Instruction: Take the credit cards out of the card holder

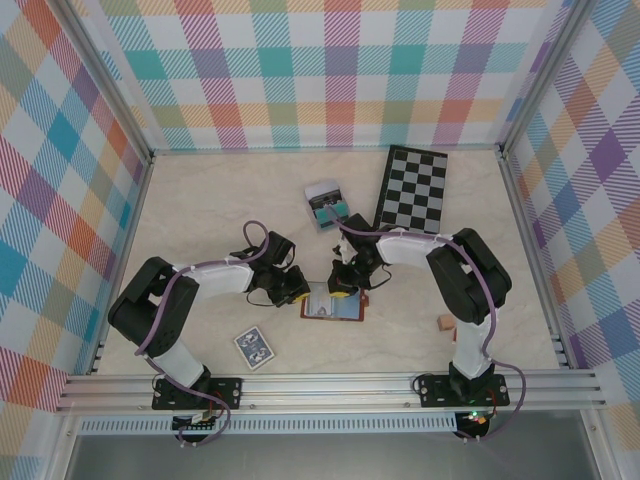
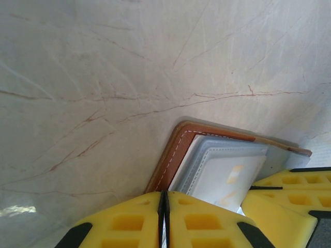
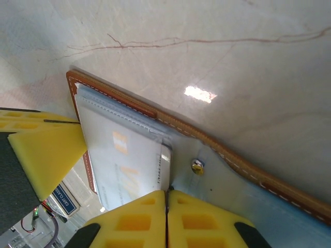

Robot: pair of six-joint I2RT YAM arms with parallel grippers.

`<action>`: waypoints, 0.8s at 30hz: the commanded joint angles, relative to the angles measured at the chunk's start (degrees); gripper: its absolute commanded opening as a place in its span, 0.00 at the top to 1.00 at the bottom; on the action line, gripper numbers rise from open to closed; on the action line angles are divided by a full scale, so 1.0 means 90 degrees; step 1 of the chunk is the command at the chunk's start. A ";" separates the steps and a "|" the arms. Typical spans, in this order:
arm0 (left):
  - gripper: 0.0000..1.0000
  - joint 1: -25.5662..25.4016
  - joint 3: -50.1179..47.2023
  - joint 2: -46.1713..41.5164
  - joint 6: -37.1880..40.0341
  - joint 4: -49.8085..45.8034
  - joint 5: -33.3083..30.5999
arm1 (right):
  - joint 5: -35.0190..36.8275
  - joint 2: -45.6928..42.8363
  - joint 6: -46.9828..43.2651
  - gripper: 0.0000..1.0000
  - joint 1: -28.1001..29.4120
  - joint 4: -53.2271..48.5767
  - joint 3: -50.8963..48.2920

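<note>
Top view: the card holder (image 1: 342, 307) lies open on the table (image 1: 200, 220), front middle. The left gripper (image 1: 296, 290) is at its left edge and the right gripper (image 1: 343, 287) at its far edge.

Left wrist: yellow pads (image 2: 129, 222) pressed together right by the holder's brown rim, can't tell if they pinch anything.

Right wrist: pads together too, just beside a pale card (image 3: 124, 165) tucked in the pocket, near the snap (image 3: 197, 166).
</note>
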 commanded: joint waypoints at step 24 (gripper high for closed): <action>0.86 -0.0109 0.0548 -0.0435 0.0371 -0.0784 -0.0152 | -0.0256 -0.0311 -0.0215 0.79 -0.0299 0.0217 -0.0459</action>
